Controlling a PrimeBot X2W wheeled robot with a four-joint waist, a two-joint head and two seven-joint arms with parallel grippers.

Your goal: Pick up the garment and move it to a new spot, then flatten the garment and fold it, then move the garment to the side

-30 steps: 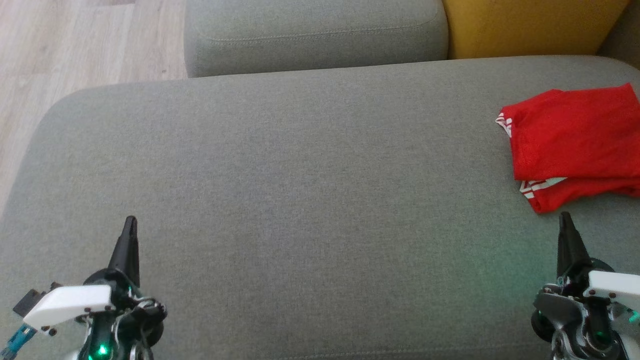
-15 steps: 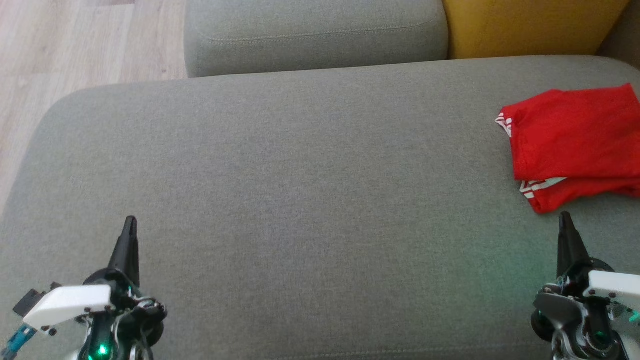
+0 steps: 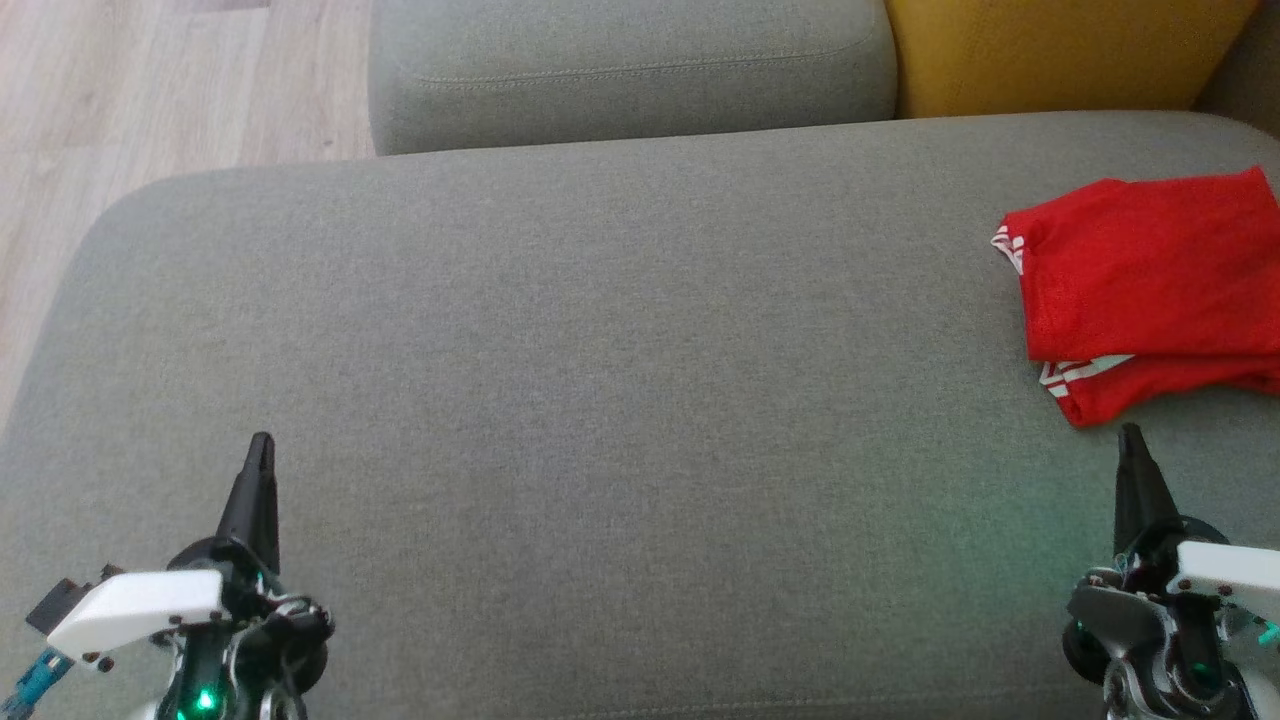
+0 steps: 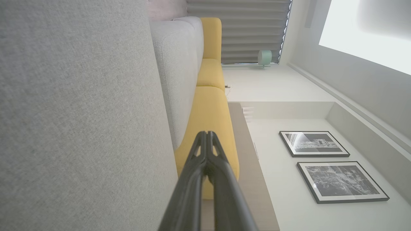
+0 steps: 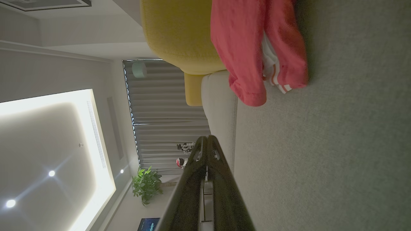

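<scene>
The garment is red with white stripes and lies folded at the right edge of the grey sofa seat. In the right wrist view the garment shows just ahead of the fingertips, folded in layers. My right gripper hovers a little short of the garment's near edge, shut and holding nothing. At the lower left my left gripper is shut and empty, far from the garment.
A grey back cushion and a yellow cushion stand beyond the seat. Wooden floor lies past the seat's left edge. The wide middle of the seat is bare grey fabric.
</scene>
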